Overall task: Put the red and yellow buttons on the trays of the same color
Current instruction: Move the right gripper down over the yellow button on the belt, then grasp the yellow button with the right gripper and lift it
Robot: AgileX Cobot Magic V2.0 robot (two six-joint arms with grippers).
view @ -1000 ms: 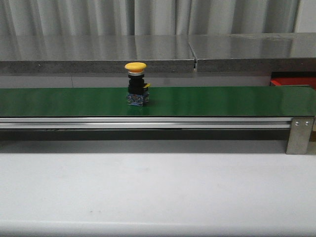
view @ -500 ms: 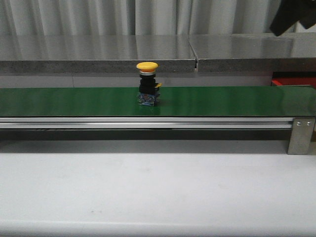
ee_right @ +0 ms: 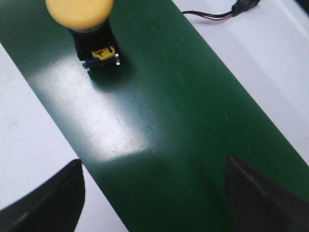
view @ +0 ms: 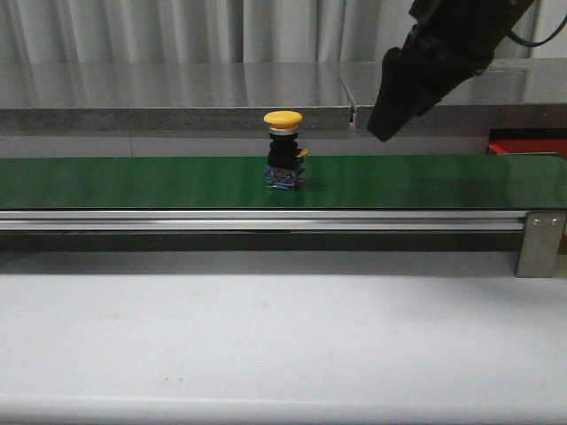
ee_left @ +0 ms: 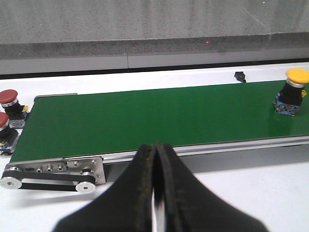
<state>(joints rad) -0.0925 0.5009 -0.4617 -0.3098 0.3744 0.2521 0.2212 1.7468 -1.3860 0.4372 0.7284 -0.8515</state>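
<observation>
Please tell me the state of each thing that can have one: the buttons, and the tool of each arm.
yellow button: upright on the green belt, not held
two red buttons: upright beside the belt's end, not held
left tool: shut, empty
right tool: open, empty, above the belt, apart from the yellow button

A white table (view: 283, 345) is seen in front. A long grey stone shelf (view: 168, 93) is set behind it. Pale curtains (view: 177, 31) are hung along the back wall.
</observation>
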